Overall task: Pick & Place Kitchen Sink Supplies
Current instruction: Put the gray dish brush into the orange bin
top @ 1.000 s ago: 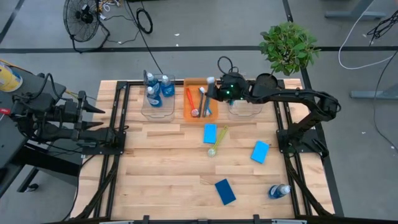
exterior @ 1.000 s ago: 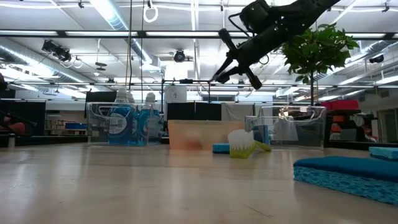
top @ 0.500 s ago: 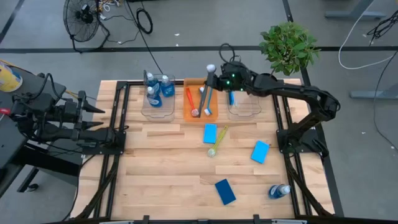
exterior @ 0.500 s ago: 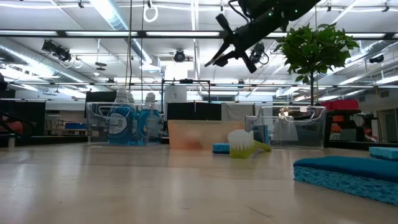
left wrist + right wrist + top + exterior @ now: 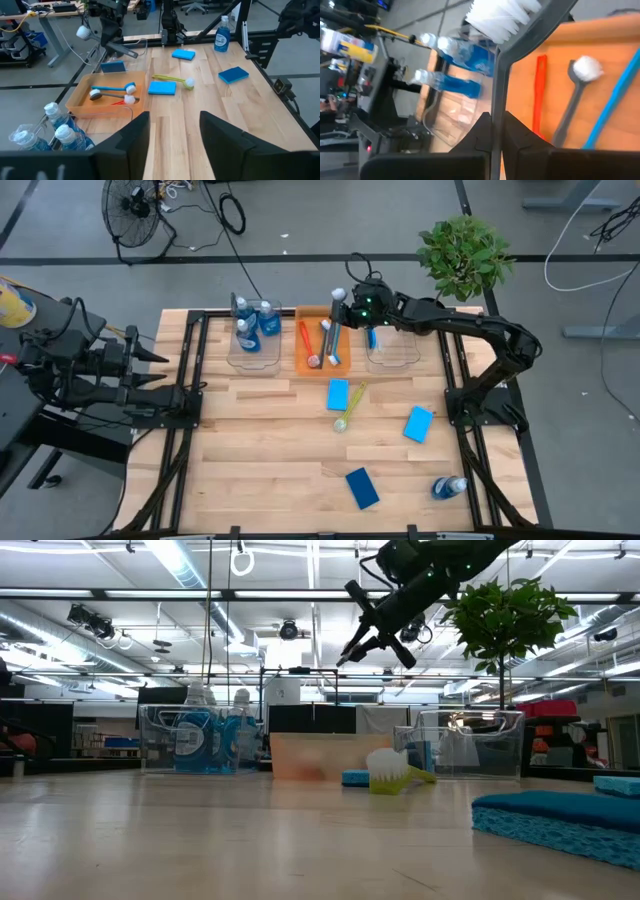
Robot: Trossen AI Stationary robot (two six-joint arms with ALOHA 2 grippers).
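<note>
My right gripper (image 5: 353, 307) hangs high over the far end of the orange bin (image 5: 322, 368), shut on a dark grey brush with a white head (image 5: 338, 293). Three brushes lie in that bin: red (image 5: 537, 95), grey (image 5: 572, 107) and blue (image 5: 615, 105). On the table lie three blue sponges (image 5: 338, 393) (image 5: 418, 423) (image 5: 362, 487), a yellow-green brush (image 5: 350, 405) and a clear bottle (image 5: 450, 486). My left gripper (image 5: 172, 135) waits open at the table's left edge, with nothing between its fingers. My right gripper pinches the grey brush's handle (image 5: 496, 95) between its two fingers, partway along it. The fingers slant down from the table's right, and the handle runs across them. The brush is lifted clear above the orange bin, tilted, its white bristle head (image 5: 500, 15) uppermost.
A clear bin (image 5: 252, 358) with blue-filled bottles stands left of the orange bin. A second clear bin (image 5: 392, 360) to its right holds a blue sponge (image 5: 372, 338). A potted plant (image 5: 462, 255) stands at the far right corner. Bare wood lies across the table's near left.
My right gripper has risen and drawn toward the table's far edge with the grey brush, rolling a little; the brush stays pinched and clear of the orange bin.
</note>
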